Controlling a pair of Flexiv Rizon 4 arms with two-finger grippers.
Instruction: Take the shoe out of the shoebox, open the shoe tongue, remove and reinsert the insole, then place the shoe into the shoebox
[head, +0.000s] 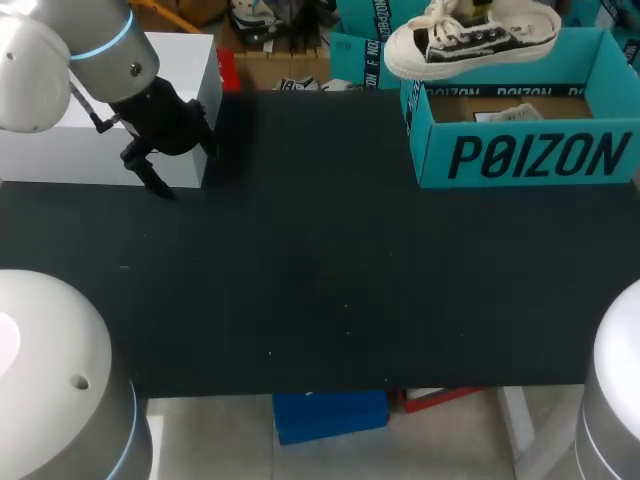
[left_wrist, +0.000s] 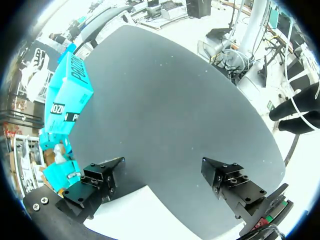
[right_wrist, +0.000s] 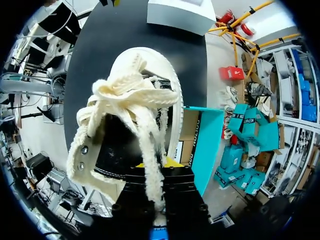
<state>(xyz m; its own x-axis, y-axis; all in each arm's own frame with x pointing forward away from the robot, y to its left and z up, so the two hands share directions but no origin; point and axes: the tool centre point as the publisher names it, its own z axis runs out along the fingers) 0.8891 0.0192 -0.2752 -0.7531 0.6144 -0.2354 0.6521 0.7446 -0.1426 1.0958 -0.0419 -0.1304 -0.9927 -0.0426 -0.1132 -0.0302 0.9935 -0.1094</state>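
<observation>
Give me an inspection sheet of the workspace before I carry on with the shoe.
Surface: black table mat, flat.
Job's things: white-and-black canvas lace-up shoe held in the air over the left rim of the open teal cardboard shoebox; laces loose.
Clutter: white rectangular box at the far left.
Grippers: right gripper shut on the shoe; left gripper open, empty, at the white box's edge.
Cables: thin cable on the left arm's wrist.
Surroundings: nothing seen reaching over the table.

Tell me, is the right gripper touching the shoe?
Touching. The right wrist view shows the shoe pressed right against the gripper's yellow tip.
</observation>
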